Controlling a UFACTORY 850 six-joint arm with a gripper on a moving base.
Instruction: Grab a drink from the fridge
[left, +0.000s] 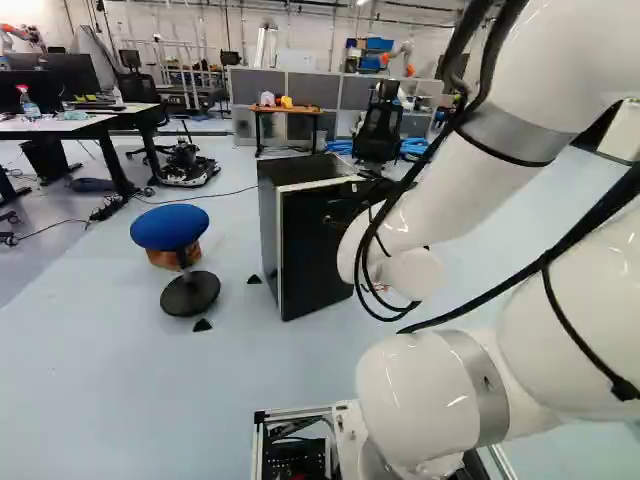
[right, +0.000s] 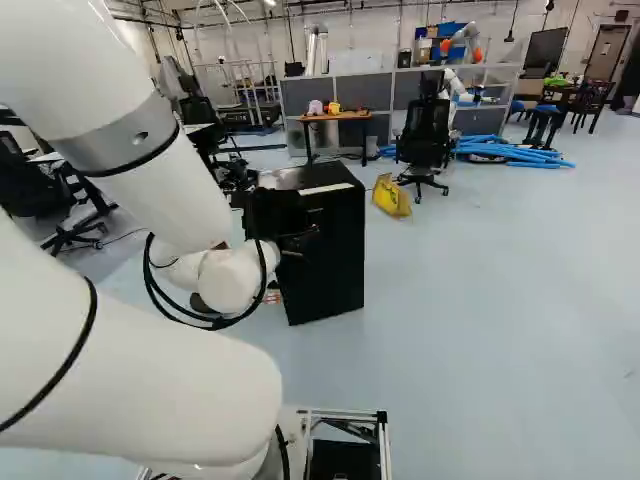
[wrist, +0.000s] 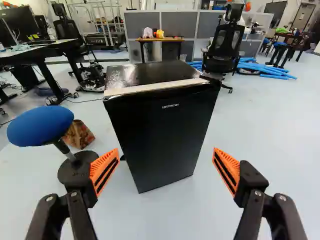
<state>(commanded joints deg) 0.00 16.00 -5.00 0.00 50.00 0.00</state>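
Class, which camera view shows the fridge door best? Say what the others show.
The wrist view: the fridge door shows whole, beyond the open gripper. The left base view shows its left part, the right base view its right; the arm and gripper hide the rest.

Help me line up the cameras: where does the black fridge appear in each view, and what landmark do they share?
Left base view: fridge near the middle, partly behind the arm.
Right base view: near the middle, also partly behind the arm.
Wrist view: ahead of the open gripper.
Shared landmark: the wooden-topped table.
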